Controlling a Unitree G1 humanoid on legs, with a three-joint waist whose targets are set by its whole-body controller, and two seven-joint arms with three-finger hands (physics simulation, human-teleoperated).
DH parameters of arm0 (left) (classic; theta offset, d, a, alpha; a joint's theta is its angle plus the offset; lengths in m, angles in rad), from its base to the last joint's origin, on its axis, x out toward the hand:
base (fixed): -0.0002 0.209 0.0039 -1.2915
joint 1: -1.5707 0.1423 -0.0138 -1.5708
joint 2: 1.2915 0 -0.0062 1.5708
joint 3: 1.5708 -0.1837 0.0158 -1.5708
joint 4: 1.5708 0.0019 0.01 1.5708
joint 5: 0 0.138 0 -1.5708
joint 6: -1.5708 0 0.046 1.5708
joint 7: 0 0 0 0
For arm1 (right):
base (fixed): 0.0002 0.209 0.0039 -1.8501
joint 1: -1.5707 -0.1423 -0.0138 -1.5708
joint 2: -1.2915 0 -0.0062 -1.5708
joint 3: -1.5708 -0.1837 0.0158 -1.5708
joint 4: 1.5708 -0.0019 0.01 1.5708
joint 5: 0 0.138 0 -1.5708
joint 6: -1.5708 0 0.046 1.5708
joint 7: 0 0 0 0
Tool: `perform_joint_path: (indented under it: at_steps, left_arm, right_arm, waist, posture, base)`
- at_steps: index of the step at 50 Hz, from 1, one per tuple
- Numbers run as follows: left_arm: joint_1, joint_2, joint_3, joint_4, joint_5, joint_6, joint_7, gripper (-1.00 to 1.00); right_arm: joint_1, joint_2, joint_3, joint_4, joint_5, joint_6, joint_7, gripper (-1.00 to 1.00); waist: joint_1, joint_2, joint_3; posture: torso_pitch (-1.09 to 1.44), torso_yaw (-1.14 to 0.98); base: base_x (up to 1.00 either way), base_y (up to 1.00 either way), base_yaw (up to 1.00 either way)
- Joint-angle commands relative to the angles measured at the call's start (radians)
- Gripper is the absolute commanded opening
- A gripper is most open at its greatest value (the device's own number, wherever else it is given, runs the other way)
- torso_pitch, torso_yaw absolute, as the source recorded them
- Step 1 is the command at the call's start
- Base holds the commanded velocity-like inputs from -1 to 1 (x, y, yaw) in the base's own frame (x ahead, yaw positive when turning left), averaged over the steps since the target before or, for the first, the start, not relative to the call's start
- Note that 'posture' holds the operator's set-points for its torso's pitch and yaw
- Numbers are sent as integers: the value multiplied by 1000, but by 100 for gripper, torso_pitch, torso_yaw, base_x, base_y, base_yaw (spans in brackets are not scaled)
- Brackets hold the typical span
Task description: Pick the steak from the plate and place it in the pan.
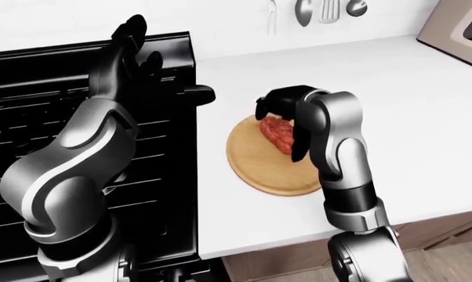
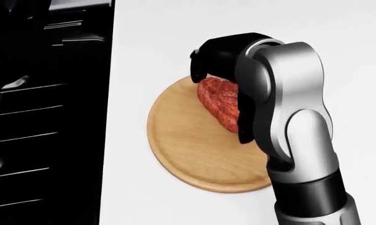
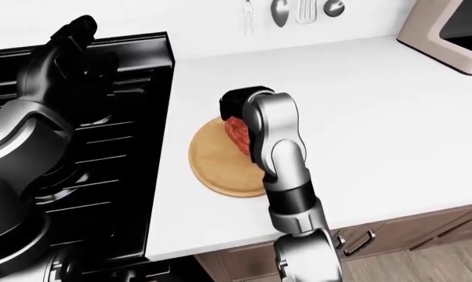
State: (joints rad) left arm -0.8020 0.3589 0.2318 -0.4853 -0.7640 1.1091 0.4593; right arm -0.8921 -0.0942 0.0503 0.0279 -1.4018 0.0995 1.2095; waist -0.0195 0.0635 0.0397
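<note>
The steak point(image 2: 218, 102) lies on the round wooden plate point(image 2: 188, 150), toward the plate's upper right part in the head view, and it looks tipped up on edge rather than flat, which suggests the right hand point(image 2: 228, 70) has begun to take its weight. That hand arches over the meat from above: one dark finger point(image 2: 244, 126) runs down the steak's right side and the others point(image 2: 203, 58) hook over its top end, so the fingers seem to be closing round the steak, though I cannot tell how firm the grip is. The plate sits on the white tabletop point(image 1: 393, 117) close to its left edge, just beside the black stove point(image 1: 165, 176), a short carry from where the meat must go. A dark finger of the left hand seems to cross the stove's edge in the left eye view; the pan is hidden. The left hand point(image 1: 130, 35) is held high over the stove, fingers spread and holding nothing, probably parked clear of the path.
</note>
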Motion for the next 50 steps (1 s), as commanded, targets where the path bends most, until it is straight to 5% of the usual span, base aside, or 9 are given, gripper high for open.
perform_joint_path:
  at_steps: [1,7,18,34,42,50]
  left_arm:
    - [-32,8,14,-22,-1,-24,3,100]
    - [-30,7,10,-19,2,-30,1,100]
    - [-27,10,13,-18,2,-32,-4,100]
    - [-31,9,13,-16,1,-30,-2,100]
    - [-28,10,13,-22,-4,-28,2,100]
    - [-32,9,14,-27,-8,-19,7,100]
  right_arm:
    - [-37,-3,-6,-25,0,-2,-15,-18]
    - [-43,-6,-8,-17,4,-1,-22,-4]
    - [-88,-11,-10,1,5,8,-15,-13]
    - [-171,-34,-20,10,12,10,20,-50]
    - [-204,-44,-26,9,15,13,34,-100]
    - [-238,-63,-35,16,19,29,32,-100]
  waist:
    - [-2,-2,-22]
    - [0,-1,-22]
    - [-1,1,-21]
    - [-3,4,-17]
    - [-4,5,-15]
    - [-4,6,-14]
  posture:
    - [0,0]
    - [0,0]
    - [0,0]
    - [0,0]
    - [0,0]
    - [0,0]
  base:
    - [0,0,0]
    - [0,0,0]
    - [0,0,0]
    - [0,0,0]
    - [0,0,0]
    - [0,0,0]
